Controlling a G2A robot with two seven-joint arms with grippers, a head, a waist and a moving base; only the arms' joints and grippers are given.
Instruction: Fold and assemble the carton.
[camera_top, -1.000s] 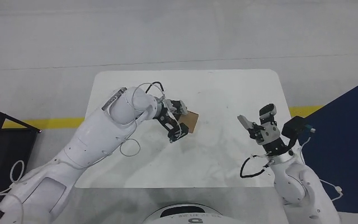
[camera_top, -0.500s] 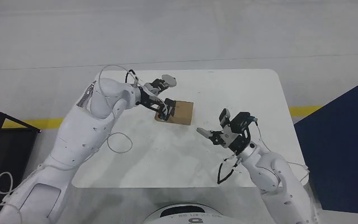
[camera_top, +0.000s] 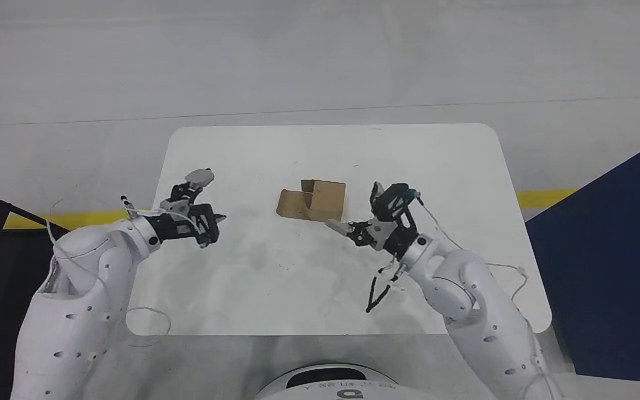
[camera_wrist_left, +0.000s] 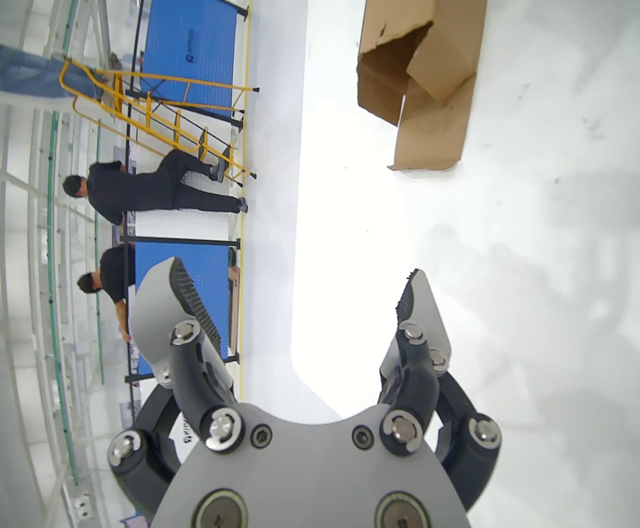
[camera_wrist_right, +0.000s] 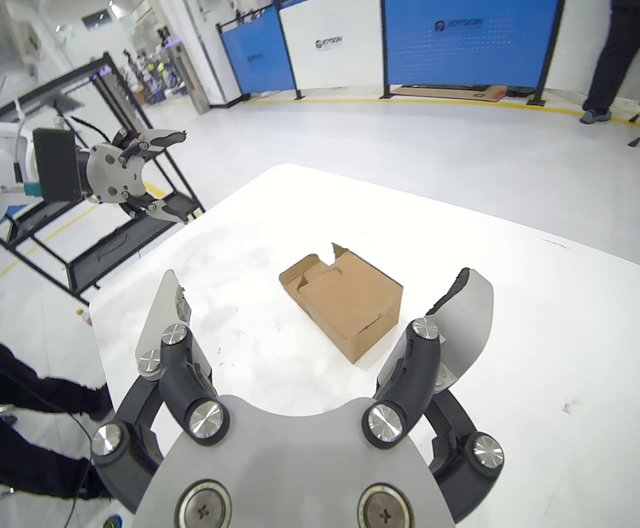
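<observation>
A brown cardboard carton (camera_top: 312, 200) lies on the white table (camera_top: 430, 160) near its middle, partly formed, with flaps open at one end. My left gripper (camera_top: 210, 197) is open near the table's left edge, well apart from the carton. In the left wrist view its fingers (camera_wrist_left: 192, 300) are spread and empty, with the carton (camera_wrist_left: 425, 85) far ahead. My right gripper (camera_top: 355, 210) is open just right of the carton, not touching it. The right wrist view looks between its spread gripper (camera_wrist_right: 320, 280) at the carton (camera_wrist_right: 345, 305), with the left gripper (camera_wrist_right: 175, 175) beyond.
A black metal rack (camera_wrist_right: 75, 250) stands beside the table's left edge (camera_top: 165, 230). A blue mat (camera_top: 600, 230) lies on the floor to the right. The table around the carton is bare white surface.
My left gripper let go of the carton and drew back to the table's left edge. My right gripper moved in from the right, close to the carton, which now lies partly opened.
</observation>
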